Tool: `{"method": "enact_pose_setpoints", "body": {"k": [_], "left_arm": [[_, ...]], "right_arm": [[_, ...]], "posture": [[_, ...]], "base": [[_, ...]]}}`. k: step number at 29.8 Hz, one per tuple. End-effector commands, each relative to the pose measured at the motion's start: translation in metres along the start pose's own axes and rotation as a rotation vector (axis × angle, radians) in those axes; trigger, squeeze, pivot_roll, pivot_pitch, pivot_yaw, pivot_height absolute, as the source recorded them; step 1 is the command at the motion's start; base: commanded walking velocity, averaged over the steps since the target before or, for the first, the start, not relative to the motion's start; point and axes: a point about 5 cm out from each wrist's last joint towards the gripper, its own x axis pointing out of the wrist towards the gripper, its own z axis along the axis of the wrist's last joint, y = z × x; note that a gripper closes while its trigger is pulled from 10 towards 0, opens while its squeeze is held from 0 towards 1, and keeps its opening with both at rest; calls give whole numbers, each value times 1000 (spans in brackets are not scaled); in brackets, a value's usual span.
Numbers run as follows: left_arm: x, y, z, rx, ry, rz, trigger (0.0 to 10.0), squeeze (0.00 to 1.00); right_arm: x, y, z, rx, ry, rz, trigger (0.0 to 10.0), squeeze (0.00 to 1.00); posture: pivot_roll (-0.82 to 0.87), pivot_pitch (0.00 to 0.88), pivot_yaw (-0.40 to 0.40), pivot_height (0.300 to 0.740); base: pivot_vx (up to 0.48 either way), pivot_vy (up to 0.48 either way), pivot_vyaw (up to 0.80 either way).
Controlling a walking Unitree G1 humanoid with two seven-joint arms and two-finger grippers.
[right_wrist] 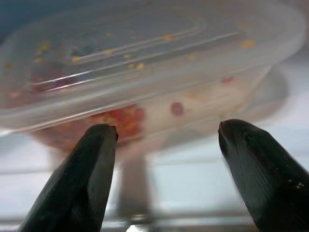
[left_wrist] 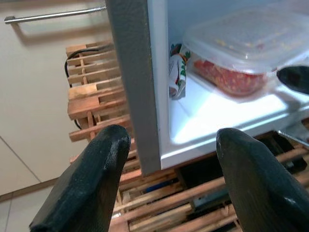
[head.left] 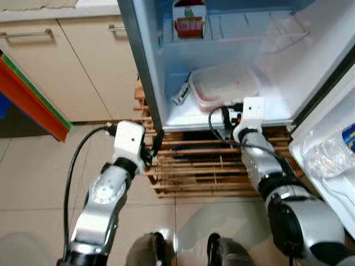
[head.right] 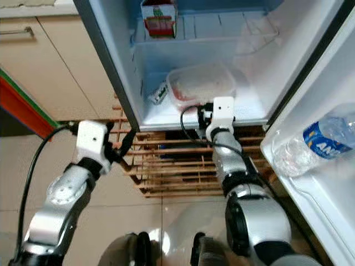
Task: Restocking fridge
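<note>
A clear lidded container with red food inside lies on the bottom floor of the open fridge. My right gripper is open at the fridge's front edge. Its fingertips are just short of the container's near side, apart from it. My left gripper is open and holds nothing. It hovers over the wooden pallet, level with the fridge's left wall edge. A red and white carton stands on the upper shelf.
A small packet leans left of the container. A water bottle lies in the open door's shelf at right. Beige cabinets and a red and green panel are at left. Tiled floor lies in front.
</note>
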Motion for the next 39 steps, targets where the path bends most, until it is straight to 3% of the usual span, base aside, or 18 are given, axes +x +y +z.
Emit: {"method": "enact_pose_setpoints", "body": {"k": [1,3,5,7,8,9,10,15,17,20,23,26,31,37,39], "left_arm": [[5,-1,-4,7,8,8,10000,0],[13,-3,-3,-6,-2,6,10000,0],[20,-5,-2,-7,-13,2,10000,0],[21,-6,-2,-6,-16,2,10000,0],[20,-5,-2,-17,-16,3,10000,0],[17,-3,-6,-38,-7,9,10000,0],[16,-2,-7,-46,-4,11,10000,0],[12,1,-10,-55,-5,5,10000,0],[1,1,-5,-63,-52,-37,10000,0],[-18,-3,-4,-21,-88,-116,10000,0],[-31,-3,-13,-30,-62,-111,10000,0],[-32,3,-21,-101,-30,-15,10000,0],[-19,4,-20,-106,-25,47,10000,0],[-11,7,-21,-45,-7,49,10000,0],[-11,8,-20,-60,-9,47,10000,0]], "right_arm": [[-5,-2,-4,55,-6,8,10000,0],[-13,-1,-7,66,-28,48,10000,0],[-36,-10,-10,76,-58,88,10000,0],[-43,-13,-10,71,-65,100,10000,0],[-58,-21,-12,58,-70,100,10000,0],[-92,-35,-22,17,-58,102,10000,0],[-102,-38,-25,3,-51,100,10000,0],[-124,-46,-30,-18,-45,78,10000,0],[-141,-46,-33,-53,-52,80,10000,0],[-152,-42,-31,-59,-59,99,10000,0],[-154,-41,-31,-30,-41,75,10000,0],[-146,-46,-39,-36,-22,42,10000,0],[-132,-41,-45,2,0,48,10000,0],[-118,-37,-48,7,33,49,10000,0],[-114,-34,-45,16,26,52,10000,0]], "posture": [[21,88,9,740],[8,79,6,740],[-24,60,3,740],[-24,60,3,740],[-42,55,4,740],[-69,52,11,740],[-69,52,11,740],[-81,47,17,740],[-74,39,22,740],[-64,25,24,740],[-59,15,5,740],[-56,16,9,740],[-46,4,7,740],[-48,9,20,740],[-54,11,27,740]], "base": [[0,0,0],[0,0,0],[0,0,0],[0,0,0],[0,0,0],[0,0,0],[0,0,0],[0,0,0],[0,0,0],[0,0,0],[0,0,0],[0,0,0],[0,0,0],[0,0,0],[0,0,0]]}}
